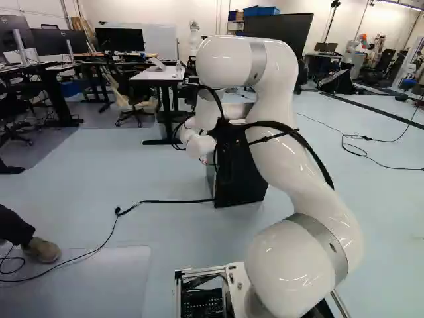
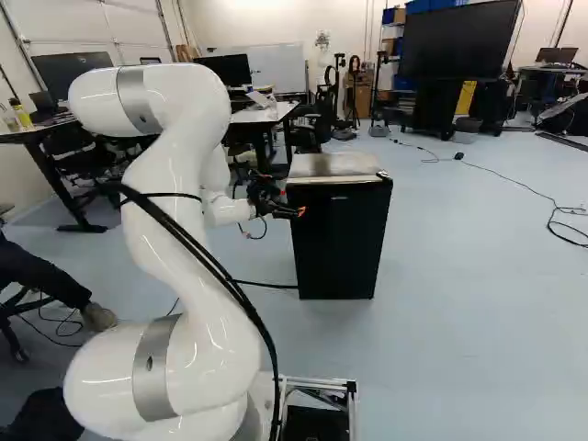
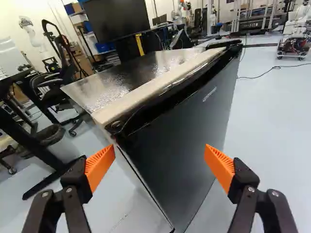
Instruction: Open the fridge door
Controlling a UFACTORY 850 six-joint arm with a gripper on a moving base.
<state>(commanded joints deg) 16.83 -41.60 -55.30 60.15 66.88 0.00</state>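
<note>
The gripper (image 2: 299,212) is spread wide, with nothing held between its orange pads (image 3: 99,167). It is aimed at the door-side top corner of the black mini fridge (image 2: 338,241), whose door (image 3: 187,131) is closed. The white arm (image 2: 188,220) is arched high, its wrist lowered near that corner. The fridge is carried by the floor (image 2: 469,303), in from its far edge.

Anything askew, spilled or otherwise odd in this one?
Nothing looks damaged or spilled: the mini fridge stands upright and its door looks shut. One untidy thing is a black cable lying loose across the floor from beside the fridge, bending sharply partway.
</note>
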